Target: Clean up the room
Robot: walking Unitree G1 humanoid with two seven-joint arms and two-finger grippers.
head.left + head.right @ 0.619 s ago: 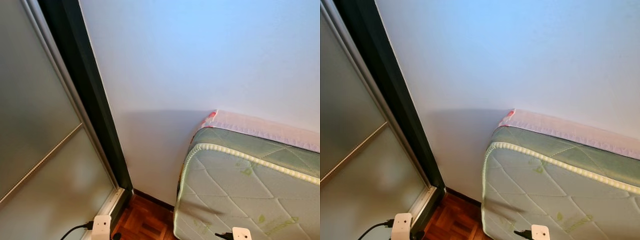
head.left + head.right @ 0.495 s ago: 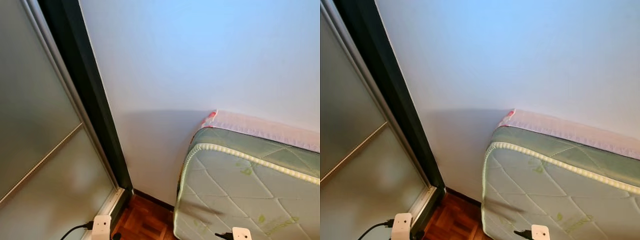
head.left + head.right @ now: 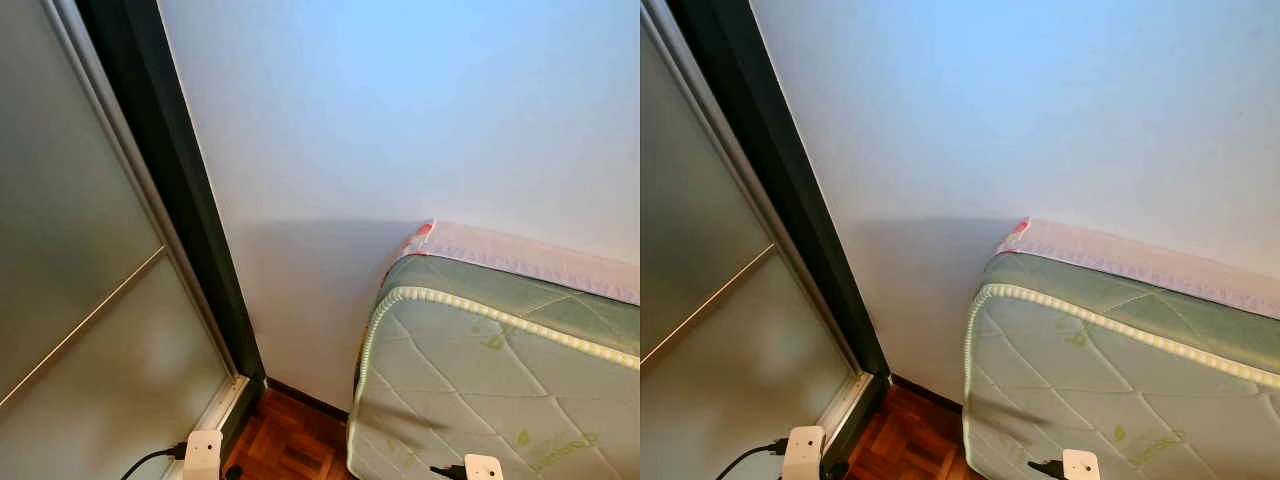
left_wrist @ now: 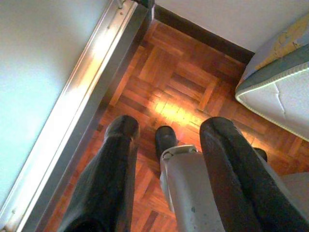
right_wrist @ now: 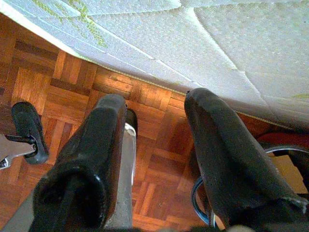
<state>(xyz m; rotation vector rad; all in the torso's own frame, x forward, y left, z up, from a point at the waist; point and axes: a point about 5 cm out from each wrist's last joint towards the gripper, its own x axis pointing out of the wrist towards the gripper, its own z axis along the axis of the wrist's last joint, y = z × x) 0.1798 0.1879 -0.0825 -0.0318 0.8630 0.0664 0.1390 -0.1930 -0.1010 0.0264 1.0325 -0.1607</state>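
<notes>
Nothing was seen to differ from the frames of half a second before: the wall (image 3: 400, 110), the mattress (image 3: 470, 370) and the sliding door (image 3: 80, 280) lay at the same places in both eye views, so neither the camera nor the things had shifted.

The mattress, pale green and quilted with a beaded seam along its edge, was seen propped on its side against the white wall, a pink-edged sheet (image 3: 520, 255) showing behind its top. To its left a dark door frame (image 3: 175, 190) was seen running down to the parquet floor (image 4: 178, 92), with the frosted sliding door beside it. Two small white blocks with black cables were visible at the lower edge of the eye views, one on the left (image 3: 203, 455) and one on the right (image 3: 483, 468).

The left gripper (image 4: 169, 140) was seen hanging above the parquet, its fingers (image 4: 118, 159) spread wide with nothing between them; the door's metal track (image 4: 91, 82) ran beside it, and a corner of the mattress lay well apart. The right gripper (image 5: 154, 121) was likewise seen hanging over the floor just beside the mattress's lower edge (image 5: 145, 43), its fingers (image 5: 96, 140) parted wide and empty. No loose item to be tidied could be made out.
</notes>
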